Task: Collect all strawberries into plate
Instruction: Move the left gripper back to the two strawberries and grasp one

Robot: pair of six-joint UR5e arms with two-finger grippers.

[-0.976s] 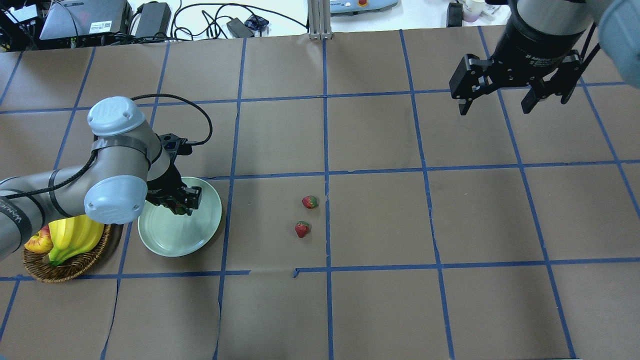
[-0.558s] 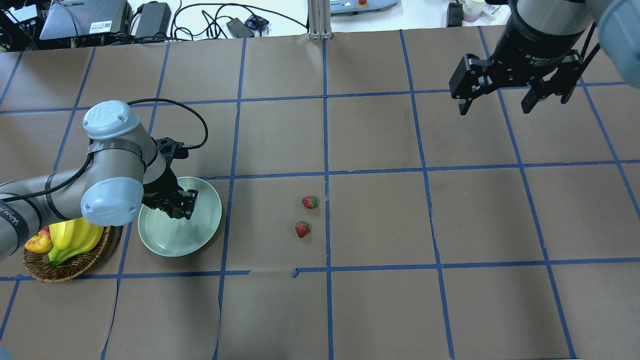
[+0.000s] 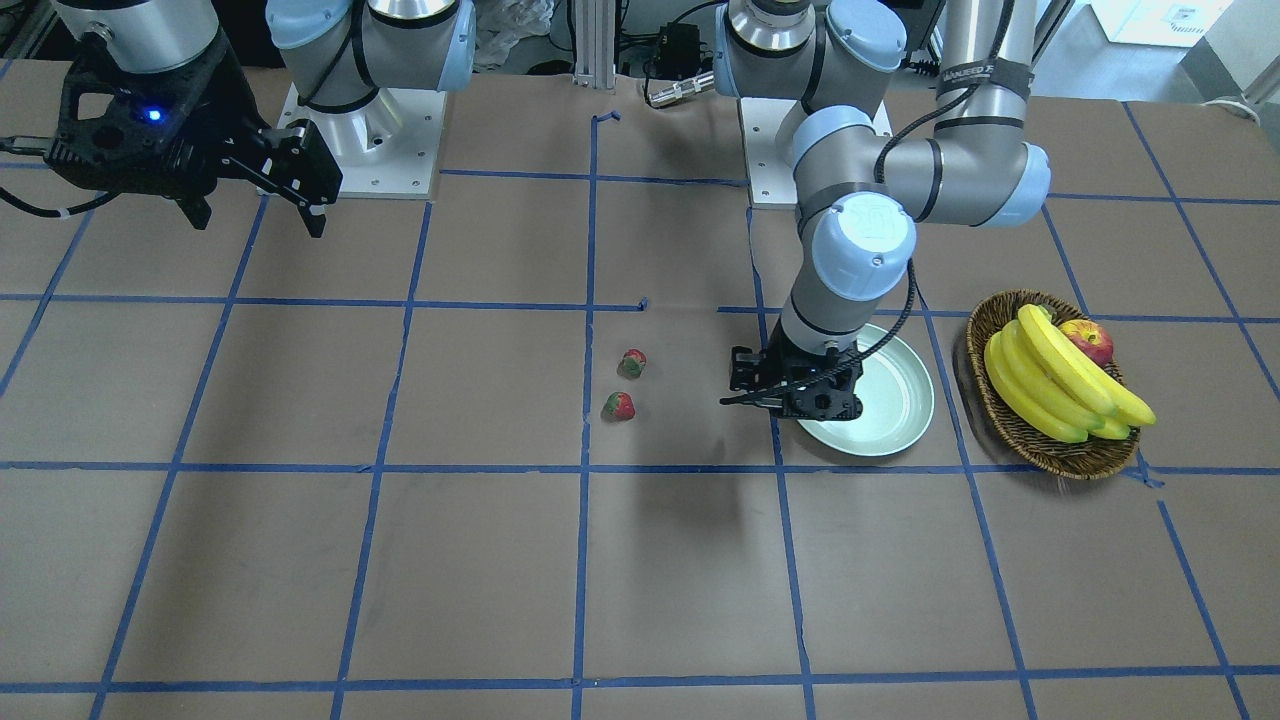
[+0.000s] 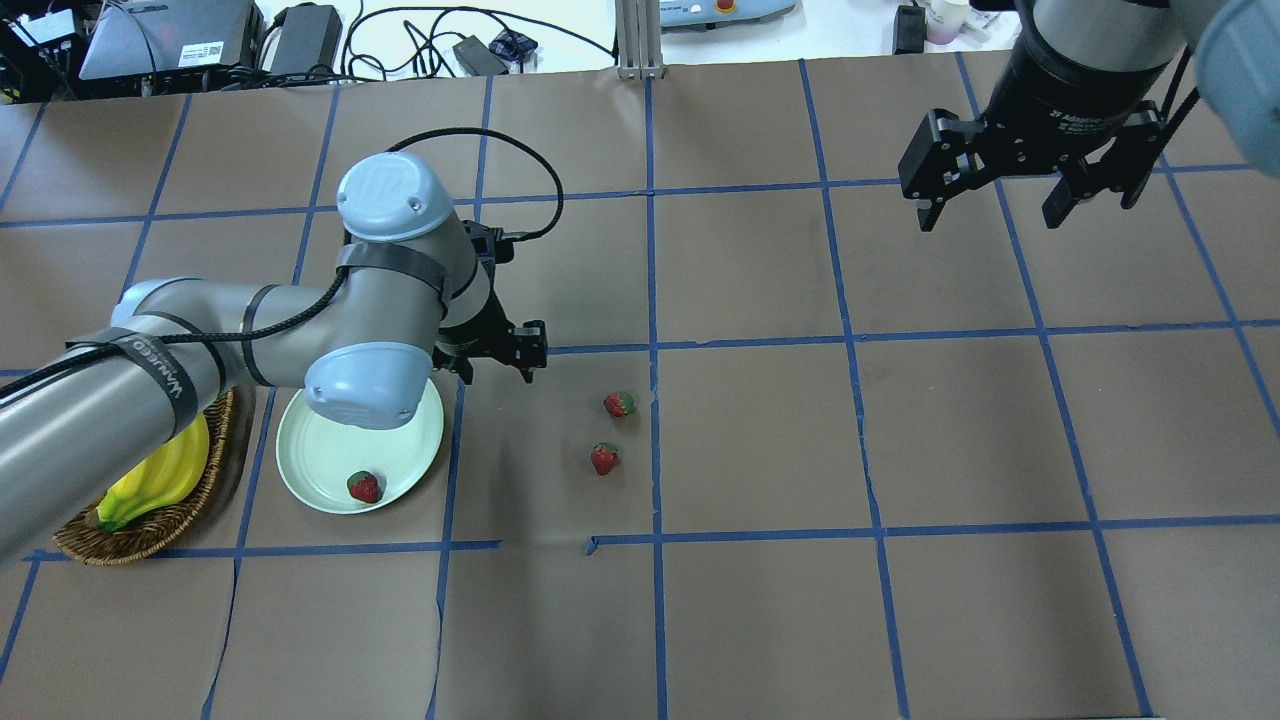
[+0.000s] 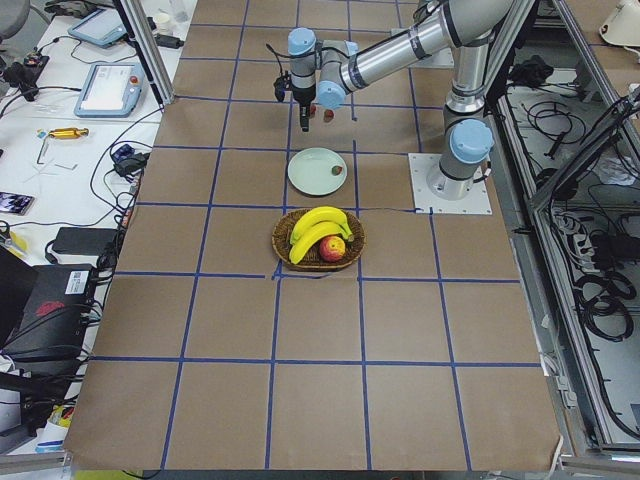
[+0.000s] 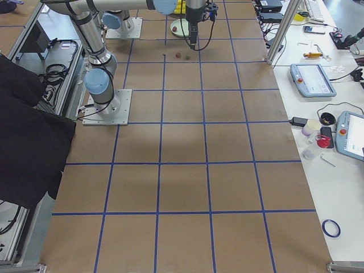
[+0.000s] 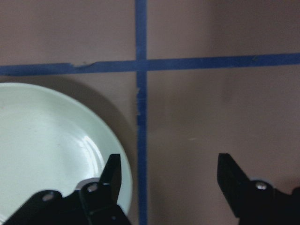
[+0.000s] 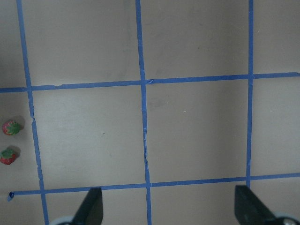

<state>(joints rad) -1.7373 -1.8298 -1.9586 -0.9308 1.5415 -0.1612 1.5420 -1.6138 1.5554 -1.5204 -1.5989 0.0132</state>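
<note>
One strawberry (image 4: 364,487) lies in the pale green plate (image 4: 320,460), near its front rim. Two more strawberries (image 4: 620,404) (image 4: 604,459) sit on the brown table to the plate's right; the right wrist view shows them at its left edge (image 8: 11,127) (image 8: 8,156). My left gripper (image 4: 497,375) hovers open and empty just past the plate's right rim, and the plate (image 7: 47,140) fills the left of its wrist view. My right gripper (image 4: 990,220) hangs open and empty at the far right, well away from the fruit. In the front view the left arm hides the plate's strawberry.
A wicker basket (image 4: 140,535) with bananas stands left of the plate, partly under my left arm. An apple (image 3: 1088,340) lies in it. Blue tape lines grid the table. Cables and devices lie beyond the far edge.
The left gripper, earlier shut on a strawberry over the plate, has opened. That strawberry now lies in the plate. The left arm has swung right, off the plate. The right arm is still.
</note>
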